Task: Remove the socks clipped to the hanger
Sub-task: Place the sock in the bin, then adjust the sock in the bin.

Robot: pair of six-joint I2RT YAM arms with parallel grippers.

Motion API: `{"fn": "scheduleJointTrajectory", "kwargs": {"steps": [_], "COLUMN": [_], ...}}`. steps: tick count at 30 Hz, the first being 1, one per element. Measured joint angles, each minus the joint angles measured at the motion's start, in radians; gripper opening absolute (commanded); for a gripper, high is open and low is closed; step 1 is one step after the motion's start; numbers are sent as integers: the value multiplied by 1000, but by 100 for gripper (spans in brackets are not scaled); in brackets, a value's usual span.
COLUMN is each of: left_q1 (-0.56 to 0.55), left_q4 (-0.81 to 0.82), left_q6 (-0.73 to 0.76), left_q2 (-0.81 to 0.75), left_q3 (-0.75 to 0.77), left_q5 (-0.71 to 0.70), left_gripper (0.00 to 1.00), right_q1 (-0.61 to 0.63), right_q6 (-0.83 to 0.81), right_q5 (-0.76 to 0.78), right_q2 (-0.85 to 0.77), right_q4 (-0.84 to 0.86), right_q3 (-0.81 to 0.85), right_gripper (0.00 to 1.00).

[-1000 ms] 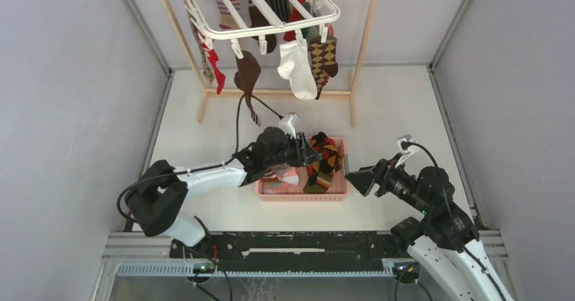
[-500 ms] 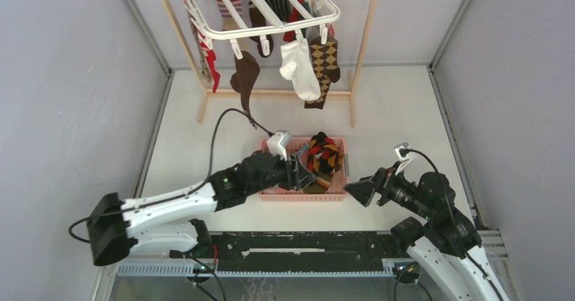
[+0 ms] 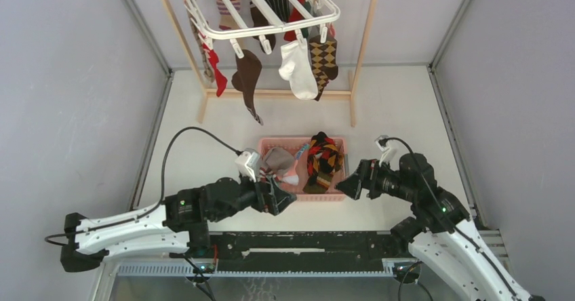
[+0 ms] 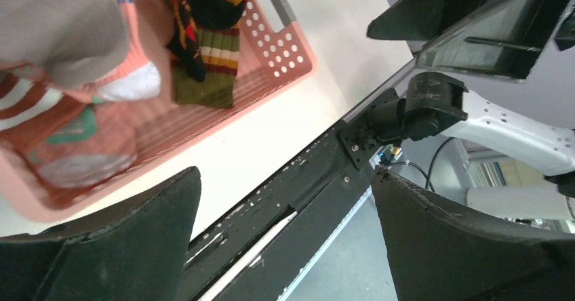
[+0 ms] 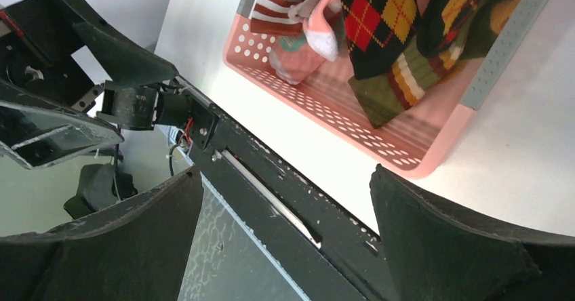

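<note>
The white hanger (image 3: 271,17) hangs at the top of the top view. Several socks are clipped to it: a red one (image 3: 215,65), a dark brown one (image 3: 248,76), a white one (image 3: 298,67) and a brown argyle one (image 3: 324,57). My left gripper (image 3: 286,199) is open and empty at the near left corner of the pink basket (image 3: 266,143). In the left wrist view the left gripper (image 4: 285,173) frames the black rail. My right gripper (image 3: 342,184) is open and empty beside the basket's right end. Its wrist view shows the right gripper (image 5: 286,173) with nothing in it.
The pink basket (image 5: 434,162) holds a grey sock (image 3: 276,158), a black, red and yellow argyle sock (image 3: 324,158) and striped ones. A light wooden pole rack (image 3: 363,50) carries the hanger. A black rail (image 3: 305,243) runs along the near edge.
My left arm has drawn back from over the basket toward the near edge, its jaws have opened, and a grey sock now lies in the basket. The right gripper shifted slightly left.
</note>
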Motion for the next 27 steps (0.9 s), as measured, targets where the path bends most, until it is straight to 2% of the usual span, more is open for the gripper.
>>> {"fn": "scheduleJointTrajectory", "kwargs": {"steps": [12,19,22,27], "left_q1": [-8,15,100,317], "left_q4": [-207,-295,-288,-217], "left_q6": [-34,-28,-6,57], "left_q2": [-77,-77,-72,5], "left_q3": [1,3,3,3], "left_q5": [-139,-209,-190,-67], "left_gripper": [100,100,100,100], "right_q1": [90,92,90,70], "right_q6": [-93,-163,-190,-226], "right_q5": [165,235,253,267], "right_q2": [444,680,767,935], "right_q4": [69,158,187,271], "right_q3": [294,337,354,438], "right_gripper": [100,100,100,100]}}
